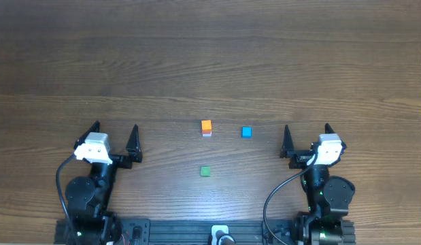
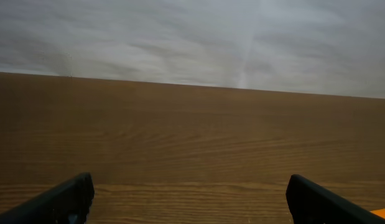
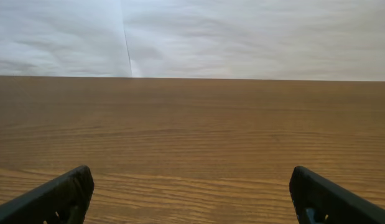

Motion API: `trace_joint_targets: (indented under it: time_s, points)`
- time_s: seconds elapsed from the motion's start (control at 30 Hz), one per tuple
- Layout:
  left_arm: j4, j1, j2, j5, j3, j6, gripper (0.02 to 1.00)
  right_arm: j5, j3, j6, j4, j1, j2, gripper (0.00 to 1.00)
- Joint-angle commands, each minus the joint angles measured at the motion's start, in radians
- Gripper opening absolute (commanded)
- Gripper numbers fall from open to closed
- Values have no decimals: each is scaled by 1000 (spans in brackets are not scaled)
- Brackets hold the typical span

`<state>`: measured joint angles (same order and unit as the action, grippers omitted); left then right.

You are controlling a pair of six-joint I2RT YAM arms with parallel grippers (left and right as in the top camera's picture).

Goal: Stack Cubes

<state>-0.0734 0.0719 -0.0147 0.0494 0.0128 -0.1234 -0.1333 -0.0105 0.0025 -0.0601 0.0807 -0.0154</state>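
Standing upright, orange cube [image 1: 206,125] atop pink cube [image 1: 207,135]

light: even, diffuse | shadows: faint, soft-edged | left wrist view: dimmer than right

No writing, label, number or sign can be read on the orange cube [image 1: 206,125], blue cube [image 1: 246,132], green cube [image 1: 205,171] or surface [image 1: 210,54].

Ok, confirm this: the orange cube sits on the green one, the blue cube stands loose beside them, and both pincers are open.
Not the green one: the top view shows the orange cube on a pink cube, with the green cube alone nearer the arm bases. The blue cube stands loose beside them, and the left pincer and right pincer are open.
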Motion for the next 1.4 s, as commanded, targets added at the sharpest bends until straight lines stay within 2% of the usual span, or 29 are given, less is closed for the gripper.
trace_joint_targets:
  time_s: [0.03, 0.37, 0.43, 0.57, 0.77, 1.07, 1.27, 1.4]
  points:
    - [2, 5, 9, 10, -7, 15, 998, -8, 5, 0, -3, -2, 11, 991]
    - [2, 5, 8, 10, -7, 15, 998, -8, 5, 0, -3, -2, 11, 993]
    - [2, 5, 8, 10, -7, 15, 998, -23, 5, 59, -1, -2, 11, 991]
    - [2, 5, 8, 10, -7, 15, 1000, -50, 5, 258, -4, -2, -1, 993]
    - [2, 5, 8, 10, -7, 15, 1000, -149, -19, 335, -45, -7, -68, 991]
    - [2, 5, 8, 10, -7, 15, 1000, -173, -371, 359, -476, -11, -377, 993]
    - [2, 5, 8, 10, -7, 15, 1000, -173, -679, 318, -797, -12, -602, 993]
    - [2, 5, 8, 10, -7, 15, 1000, -172, -835, 287, -973, -61, -724, 991]
